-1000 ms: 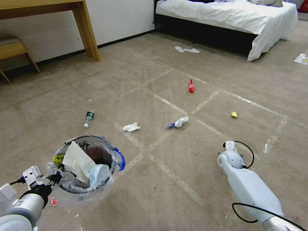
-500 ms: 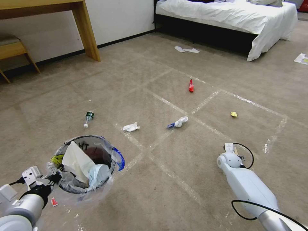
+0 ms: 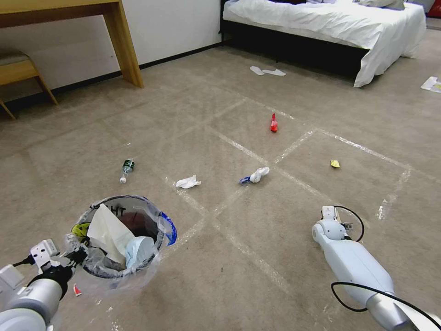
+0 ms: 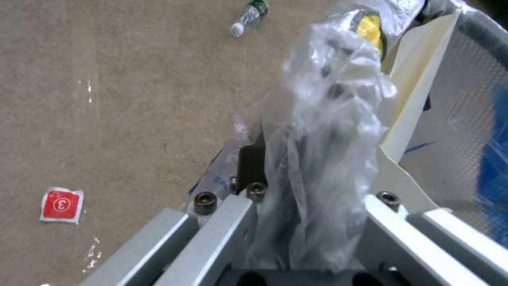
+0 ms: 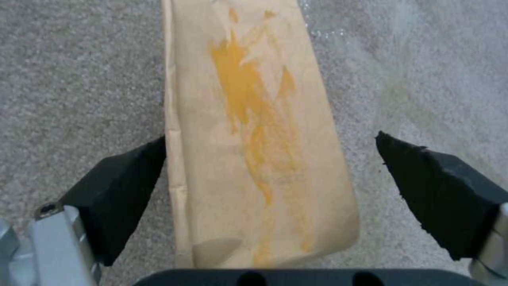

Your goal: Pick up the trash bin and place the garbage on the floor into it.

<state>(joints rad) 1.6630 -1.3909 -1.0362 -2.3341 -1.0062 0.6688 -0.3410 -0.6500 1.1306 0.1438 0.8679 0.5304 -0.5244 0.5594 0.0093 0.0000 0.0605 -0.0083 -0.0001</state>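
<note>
two claws at work: left claw [image 3: 76, 253] grips the trash bin [image 3: 120, 236] at lower left; right claw [image 5: 270, 190], now lower, spreads open around the brown paper box [image 5: 254, 131].

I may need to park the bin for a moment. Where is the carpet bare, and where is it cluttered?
Bare carpet lies between the bin, held at its rim by the left gripper, and the right arm, and beyond the bottle toward the desk leg. Cluttered: the row of bottle, tissue and wad. The open right gripper straddles a brown box.

Red square wrapper [image 4: 62, 205] on the carpet: white circled "3". Trash bin [image 3: 120, 212] inner wall: black letters, "HT" legible, rest hidden.
</note>
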